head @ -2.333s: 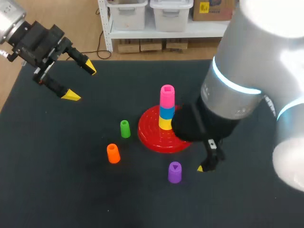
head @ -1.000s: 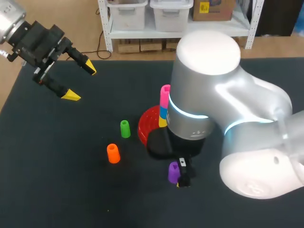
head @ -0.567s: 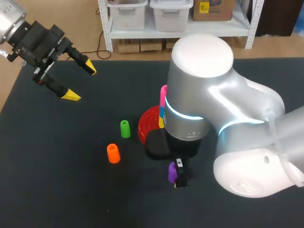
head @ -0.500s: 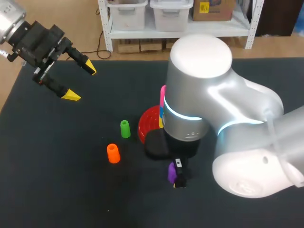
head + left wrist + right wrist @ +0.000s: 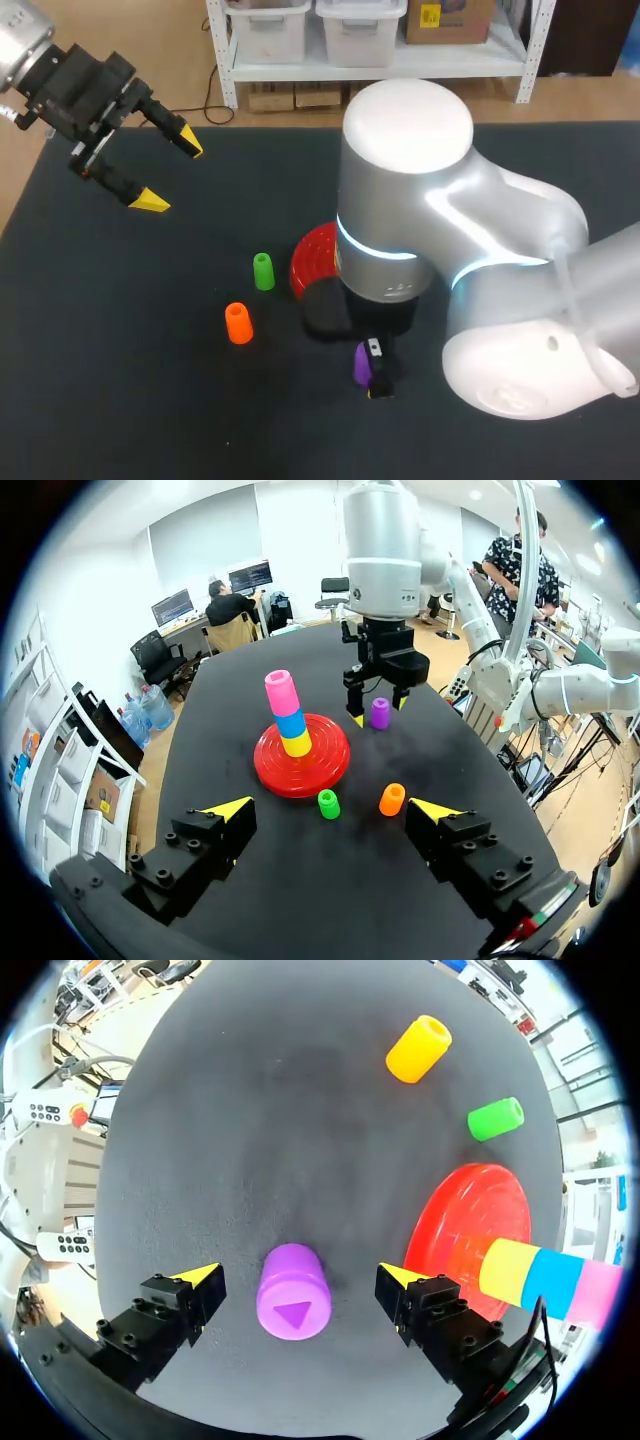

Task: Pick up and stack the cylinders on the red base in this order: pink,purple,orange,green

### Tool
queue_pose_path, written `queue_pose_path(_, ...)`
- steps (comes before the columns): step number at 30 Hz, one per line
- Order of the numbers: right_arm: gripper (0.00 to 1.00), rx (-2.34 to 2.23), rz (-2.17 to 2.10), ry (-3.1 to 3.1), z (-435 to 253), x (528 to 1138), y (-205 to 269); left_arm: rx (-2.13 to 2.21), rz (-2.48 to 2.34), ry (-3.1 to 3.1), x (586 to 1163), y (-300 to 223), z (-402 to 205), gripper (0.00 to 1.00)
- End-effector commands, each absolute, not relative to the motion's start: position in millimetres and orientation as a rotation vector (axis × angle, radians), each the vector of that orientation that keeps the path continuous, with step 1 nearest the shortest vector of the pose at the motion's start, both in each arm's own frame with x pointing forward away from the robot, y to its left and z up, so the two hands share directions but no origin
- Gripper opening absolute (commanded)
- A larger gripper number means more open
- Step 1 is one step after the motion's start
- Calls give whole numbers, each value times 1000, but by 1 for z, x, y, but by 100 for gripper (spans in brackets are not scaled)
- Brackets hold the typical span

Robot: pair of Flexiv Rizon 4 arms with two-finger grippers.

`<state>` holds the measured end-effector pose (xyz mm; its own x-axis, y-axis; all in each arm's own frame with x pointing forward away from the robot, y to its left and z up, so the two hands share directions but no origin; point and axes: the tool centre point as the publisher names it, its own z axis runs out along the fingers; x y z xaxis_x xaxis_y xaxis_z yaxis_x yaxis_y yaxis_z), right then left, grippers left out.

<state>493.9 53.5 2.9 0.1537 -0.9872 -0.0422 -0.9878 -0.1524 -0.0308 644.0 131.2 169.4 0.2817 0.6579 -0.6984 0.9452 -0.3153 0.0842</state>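
Across dark table [image 5: 120,400], found purple cylinder [image 5: 293,1292] upright near red base [image 5: 462,1222], flanked by right gripper [image 5: 297,1280] with fingers apart, touching neither side. Left gripper [image 5: 170,174] spread wide, well off. Judged risks: uneven closing could tip or shove it; lifting could clip pink-topped stack [image 5: 540,1270].

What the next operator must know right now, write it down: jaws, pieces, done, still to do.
Left arm: jaws open, holding nothing, over the far left corner of the table.
Right arm: jaws open, one on each side of the purple cylinder, not touching it. It stands on the table beside the red base.
Done: the pink cylinder tops the stack on the base, above a blue piece and a yellow piece.
Left: purple, then the orange cylinder, then the green cylinder. Both stand on the table on the base's left-arm side.
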Motion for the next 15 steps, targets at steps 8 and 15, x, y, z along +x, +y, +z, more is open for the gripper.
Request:
queue_pose_path(8, 100, -2332, 24, 2014, 4, 497, 54, 2064, -769, 1433, 643, 131, 169, 100)
queue_pose_path(15, 100, -2318, 16, 2014, 6, 501, 55, 2064, -769, 1433, 643, 131, 169, 100)
